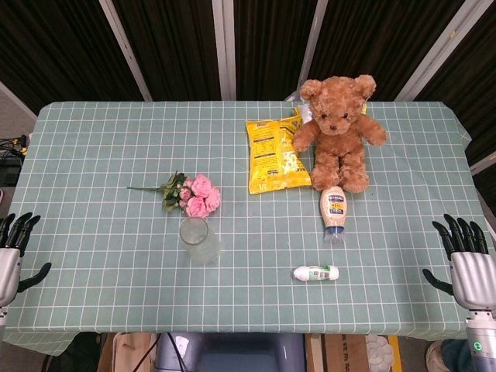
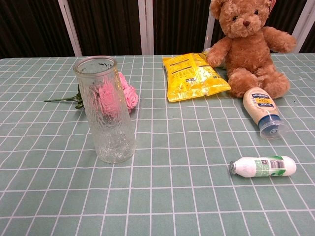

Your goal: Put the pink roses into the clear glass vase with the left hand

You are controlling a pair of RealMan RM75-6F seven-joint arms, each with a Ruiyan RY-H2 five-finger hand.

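The pink roses (image 1: 198,195) lie flat on the green checked tablecloth, stems pointing left; in the chest view the pink roses (image 2: 129,94) show partly behind the vase. The clear glass vase (image 1: 196,239) stands upright just in front of them, and the vase (image 2: 105,116) looks empty. My left hand (image 1: 14,252) hovers at the table's left edge, fingers spread, holding nothing, well away from the flowers. My right hand (image 1: 466,260) is at the right edge, fingers spread and empty. Neither hand appears in the chest view.
A brown teddy bear (image 1: 338,128) sits at the back right beside a yellow snack bag (image 1: 275,155). A mayonnaise bottle (image 1: 333,209) lies in front of the bear, and a small white bottle (image 1: 316,273) lies nearer the front edge.
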